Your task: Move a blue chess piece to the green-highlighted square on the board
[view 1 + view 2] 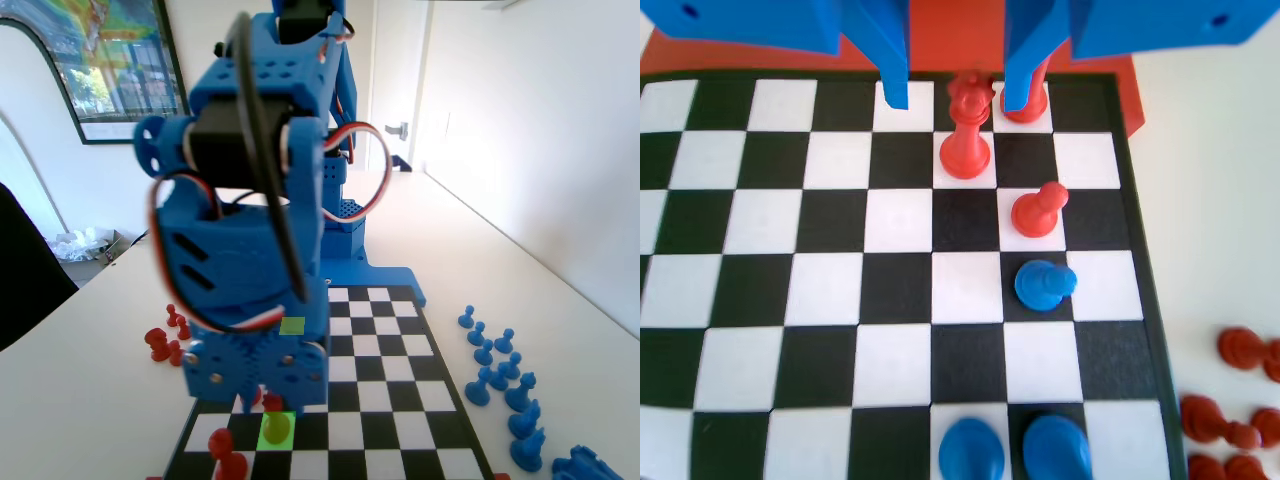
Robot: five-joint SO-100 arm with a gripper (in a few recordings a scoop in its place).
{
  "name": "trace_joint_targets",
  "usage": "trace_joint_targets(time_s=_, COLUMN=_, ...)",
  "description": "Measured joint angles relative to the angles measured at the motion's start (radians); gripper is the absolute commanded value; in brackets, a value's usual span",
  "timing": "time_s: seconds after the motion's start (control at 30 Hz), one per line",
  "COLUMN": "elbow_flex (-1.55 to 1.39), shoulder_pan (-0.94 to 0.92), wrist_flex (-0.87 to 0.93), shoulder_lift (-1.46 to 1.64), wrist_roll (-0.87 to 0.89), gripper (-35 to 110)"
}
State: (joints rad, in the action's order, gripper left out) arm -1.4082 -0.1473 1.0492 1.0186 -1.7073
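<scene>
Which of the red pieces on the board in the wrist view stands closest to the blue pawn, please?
The small red pawn, directly adjacent, just above the blue pawn; the taller red piece stands farther up, between the open gripper jaws.

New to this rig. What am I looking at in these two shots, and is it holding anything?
A small blue plastic robot arm works over a black-and-white chequered chessboard. The fixed view looks along the board at the arm; the wrist view rides on the arm, looking down past its two-finger gripper. The jaws are open, holding nothing, either side of a tall red piece. A small blue pawn-like piece stands on the board. Two green squares are highlighted. Spare blue pieces lie on the white table.
</scene>
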Motion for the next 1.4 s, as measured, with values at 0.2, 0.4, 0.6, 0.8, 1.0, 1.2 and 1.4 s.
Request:
trace_joint_targets(time_s=0.2, elbow_flex=0.000, shoulder_pan=-0.002, wrist_flex=0.005, shoulder_lift=0.000, wrist_roll=-0.009, gripper=13)
trace_joint_targets(time_s=0.4, elbow_flex=0.000, shoulder_pan=-0.005, wrist_flex=0.008, shoulder_lift=0.000, wrist_roll=-0.012, gripper=13)
trace_joint_targets(time_s=0.6, elbow_flex=-0.017, shoulder_pan=-0.005, wrist_flex=0.008, shoulder_lift=0.000, wrist_roll=-0.025, gripper=12)
trace_joint_targets(time_s=0.8, elbow_flex=-0.034, shoulder_pan=-0.005, wrist_flex=-0.003, shoulder_lift=0.000, wrist_roll=-0.031, gripper=12)
trace_joint_targets(time_s=1.0, elbow_flex=-0.034, shoulder_pan=-0.005, wrist_flex=-0.011, shoulder_lift=0.000, wrist_roll=-0.031, gripper=11)
trace_joint_targets(time_s=1.2, elbow_flex=-0.034, shoulder_pan=-0.011, wrist_flex=-0.020, shoulder_lift=0.000, wrist_roll=-0.031, gripper=5)
trace_joint_targets(time_s=1.4, elbow_flex=-0.034, shoulder_pan=-0.026, wrist_flex=-0.014, shoulder_lift=0.000, wrist_roll=-0.049, gripper=1)
